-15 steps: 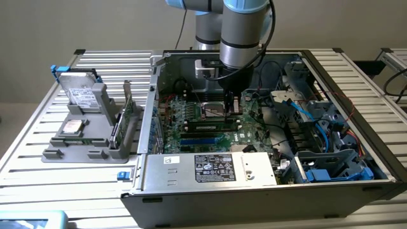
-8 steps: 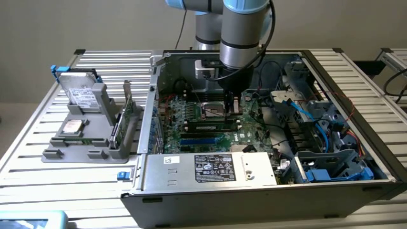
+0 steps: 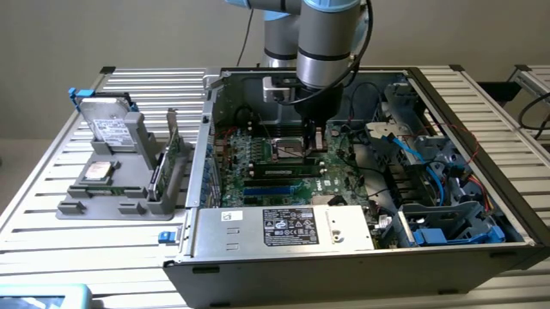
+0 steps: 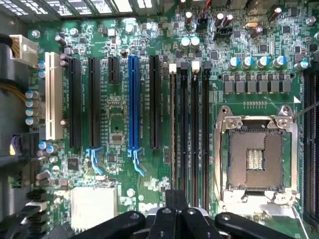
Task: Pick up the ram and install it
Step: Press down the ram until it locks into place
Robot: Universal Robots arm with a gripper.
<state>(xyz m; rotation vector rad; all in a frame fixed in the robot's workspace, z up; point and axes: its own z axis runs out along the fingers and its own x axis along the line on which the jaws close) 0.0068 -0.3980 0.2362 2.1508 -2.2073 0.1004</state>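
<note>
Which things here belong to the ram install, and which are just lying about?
Job: thin green ram stick; long black motherboard slots.
Lying about: boxy silver drive; green card with metal bracket; grey plastic holder rack.

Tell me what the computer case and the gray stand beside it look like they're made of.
The computer case looks like sheet metal, dull gray: thin folded edges and punched slots. The gray stand looks like matte molded plastic: blocky shapes with rounded edges, no shine. It could be painted, so that is less certain.
</note>
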